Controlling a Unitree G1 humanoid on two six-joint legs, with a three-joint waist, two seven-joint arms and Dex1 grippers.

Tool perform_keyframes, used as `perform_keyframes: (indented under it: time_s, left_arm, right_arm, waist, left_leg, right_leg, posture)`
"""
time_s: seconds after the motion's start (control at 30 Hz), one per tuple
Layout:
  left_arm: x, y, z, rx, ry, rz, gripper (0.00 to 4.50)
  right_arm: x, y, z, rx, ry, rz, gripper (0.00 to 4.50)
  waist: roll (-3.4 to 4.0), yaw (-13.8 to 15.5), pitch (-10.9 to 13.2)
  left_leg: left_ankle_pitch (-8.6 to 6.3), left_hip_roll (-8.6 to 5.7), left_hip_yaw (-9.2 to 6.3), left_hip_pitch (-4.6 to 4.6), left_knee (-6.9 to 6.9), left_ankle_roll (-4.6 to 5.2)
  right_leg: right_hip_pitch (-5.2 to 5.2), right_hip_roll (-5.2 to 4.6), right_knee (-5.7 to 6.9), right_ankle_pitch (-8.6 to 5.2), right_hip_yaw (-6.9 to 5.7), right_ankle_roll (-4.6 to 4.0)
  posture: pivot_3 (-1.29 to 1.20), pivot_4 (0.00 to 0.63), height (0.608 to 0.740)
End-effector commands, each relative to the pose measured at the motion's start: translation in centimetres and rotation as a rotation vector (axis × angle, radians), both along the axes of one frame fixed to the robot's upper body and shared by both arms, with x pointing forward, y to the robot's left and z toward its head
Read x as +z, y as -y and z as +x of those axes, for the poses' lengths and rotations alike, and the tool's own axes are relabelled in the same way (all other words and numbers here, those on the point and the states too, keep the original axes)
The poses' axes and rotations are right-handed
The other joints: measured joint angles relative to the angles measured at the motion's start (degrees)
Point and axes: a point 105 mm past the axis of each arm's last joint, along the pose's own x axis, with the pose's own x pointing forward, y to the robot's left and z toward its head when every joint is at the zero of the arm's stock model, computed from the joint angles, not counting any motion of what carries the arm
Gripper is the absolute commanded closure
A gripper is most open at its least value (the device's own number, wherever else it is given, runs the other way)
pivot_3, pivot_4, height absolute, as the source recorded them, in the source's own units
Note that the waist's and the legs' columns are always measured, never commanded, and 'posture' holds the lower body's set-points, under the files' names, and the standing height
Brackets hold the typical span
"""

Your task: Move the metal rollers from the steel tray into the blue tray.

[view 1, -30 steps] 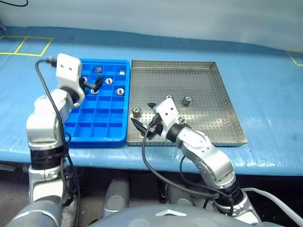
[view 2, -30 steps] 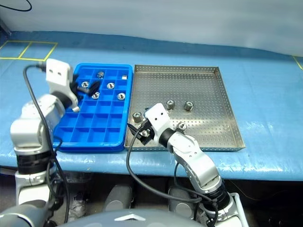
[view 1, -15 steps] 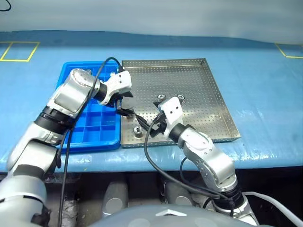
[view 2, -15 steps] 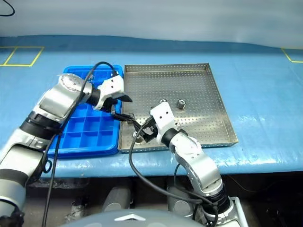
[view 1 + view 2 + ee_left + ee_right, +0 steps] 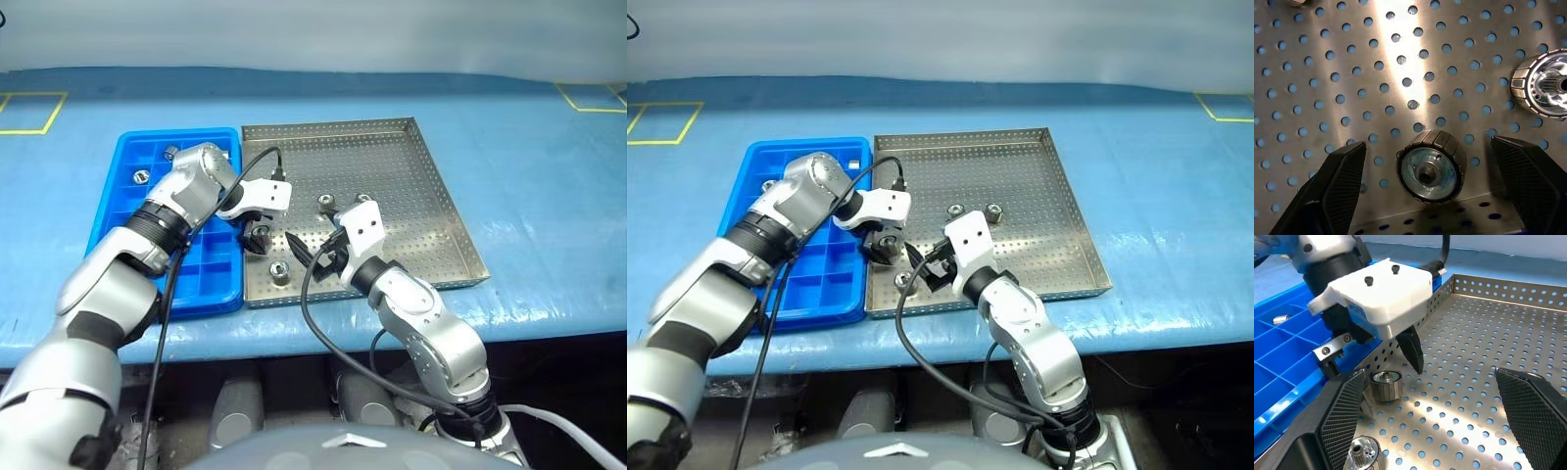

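Rollers lie in two places: four on the steel tray and at least two in far cells of the blue tray. On the steel tray's perforated floor, one roller stands on end close to the left rim, hollow centre up, directly between the two black fingers of the left gripper. That gripper points steeply down over it, jaws spread wide, the finger pads on either side and apart from the roller, nothing held. A second roller sits nearer the front rim of the same tray, just beside the first; in the left wrist view it shows at the frame edge. Two more rollers and sit side by side around the middle of the steel tray, just beyond the right gripper. The right gripper lies roughly level over the front left part of the steel tray, aimed toward the left gripper, jaws wide open and empty; its wrist view shows the left gripper's white housing above the standing roller. In the blue tray, small rollers and rest in separate cells; the left arm crosses over that tray and hides part of it. The blue tray sits just left of the steel tray, the rims side by side, both on a blue table cover.
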Motion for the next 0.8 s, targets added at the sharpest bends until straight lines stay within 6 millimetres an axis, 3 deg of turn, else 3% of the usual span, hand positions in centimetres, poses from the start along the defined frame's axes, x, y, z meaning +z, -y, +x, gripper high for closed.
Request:
perform_keyframes:
  time_s: [0.03, 0.17, 0.37, 0.5, 0.67, 0.8]
  left_arm:
    - [0.7, 0.4, 0.6, -0.052, 0.020, 0.051, 0.03]
    - [0.7, 1.0, 1.0, -0.058, 0.024, 0.071, 0.55]
    - [1.3, 1.3, 1.3, -0.060, 0.034, 0.051, 2.57]
    - [3.2, 2.4, 1.9, -0.024, 0.081, -0.084, 3.00]
    - [6.6, 3.1, 3.3, 0.129, 0.210, -0.363, 4.48]
    - [7.7, 1.0, 2.6, 0.280, 0.296, -0.518, 4.48]
  right_arm:
    - [1.6, 0.1, -0.1, -0.014, 0.066, 0.035, 0.00]
    - [1.7, 0.3, 0.0, -0.032, 0.069, 0.045, 0.00]
    - [1.6, 0.7, 0.0, -0.059, 0.064, 0.054, 0.00]
    - [1.6, 0.7, 0.0, -0.057, 0.063, 0.054, 0.00]
    - [1.7, 0.5, 0.0, -0.033, 0.065, 0.048, 0.00]
    - [1.5, 0.1, -0.1, -0.004, 0.053, 0.039, 0.00]
  waist:
    - [0.00, -0.07, 0.00]
    - [0.00, -0.34, 0.00]
    - [0.00, -0.95, 0.00]
    - [0.00, -0.99, 0.00]
    - [-0.01, -0.79, 0.00]
    - [0.04, -0.96, 0.00]
  left_leg:
    - [0.00, 0.00, 0.00, -0.01, 0.00, 0.00]
    - [-0.03, -0.02, 0.01, -0.02, 0.03, 0.04]
    - [-0.06, -0.05, 0.02, -0.03, 0.05, 0.09]
    - [-0.06, -0.05, 0.02, -0.02, 0.07, 0.10]
    - [-0.06, -0.04, 0.01, -0.02, 0.07, 0.10]
    - [-0.08, -0.02, 0.04, 0.04, 0.04, 0.14]
  right_leg:
    - [0.00, 0.00, 0.00, 0.00, 0.00, 0.00]
    - [0.00, 0.01, 0.00, -0.01, 0.05, 0.04]
    - [0.01, 0.00, 0.00, -0.02, 0.13, 0.12]
    - [0.01, 0.01, 0.04, -0.02, 0.14, 0.13]
    - [0.00, 0.01, 0.06, -0.02, 0.13, 0.13]
    - [0.02, 0.00, 0.10, -0.03, 0.19, 0.14]
  posture:
    - [-0.06, 0.150, 0.740]
    - [-0.08, 0.150, 0.740]
    - [-0.09, 0.150, 0.740]
    - [-0.06, 0.150, 0.740]
    - [-0.02, 0.150, 0.740]
    - [0.02, 0.150, 0.740]
